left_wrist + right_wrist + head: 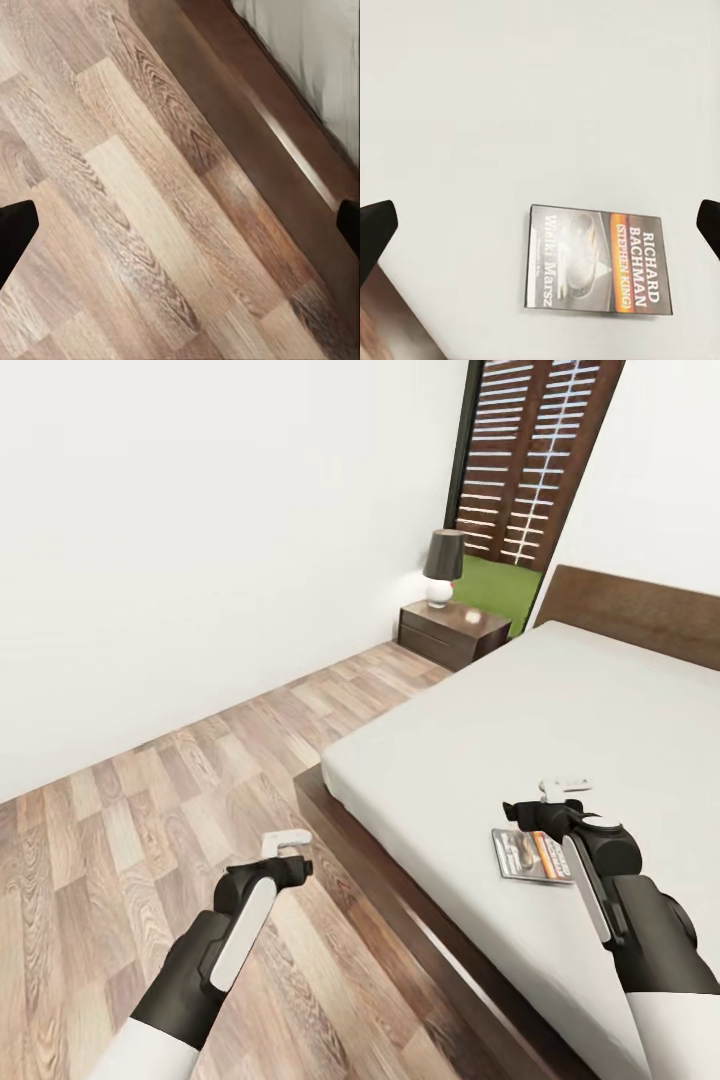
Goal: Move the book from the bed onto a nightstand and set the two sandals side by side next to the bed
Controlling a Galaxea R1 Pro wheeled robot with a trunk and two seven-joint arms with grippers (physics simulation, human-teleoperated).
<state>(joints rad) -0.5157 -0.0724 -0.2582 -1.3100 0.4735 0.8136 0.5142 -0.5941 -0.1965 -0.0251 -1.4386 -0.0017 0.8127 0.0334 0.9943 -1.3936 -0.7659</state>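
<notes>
Robot's standing at the bed's [500, 730] near corner, so the task's barely getting going: the bed, w/ its dark wood frame and plain light-grey mattress, is taking up the right half of the head view, wood-plank floor [150, 810] running along its left side. Nothing's looking done yet, as far as the pics show. Far end, against the white wall, the nightstand [452, 630] is sitting just beside the headboard, glossy dark top, a lamp [441, 567] on it, well apart from the robot, so the carry's still ahead. The right gripper [563, 789] is hovering over the mattress near the bed's edge, fingers spread wide, nothing between them. The left gripper [287, 844] is hanging over the floor beside the bed frame, also spread and empty. The book [596, 260] is lying flat on the mattress, cover up, near the bed's near corner, partly under the right arm in the head view; thin paperback, dark grey cover, orange band, white lettering. Pickup looking like the step in hand, then the move to the nightstand. Sandals: both still left to do, I'd judge.
</notes>
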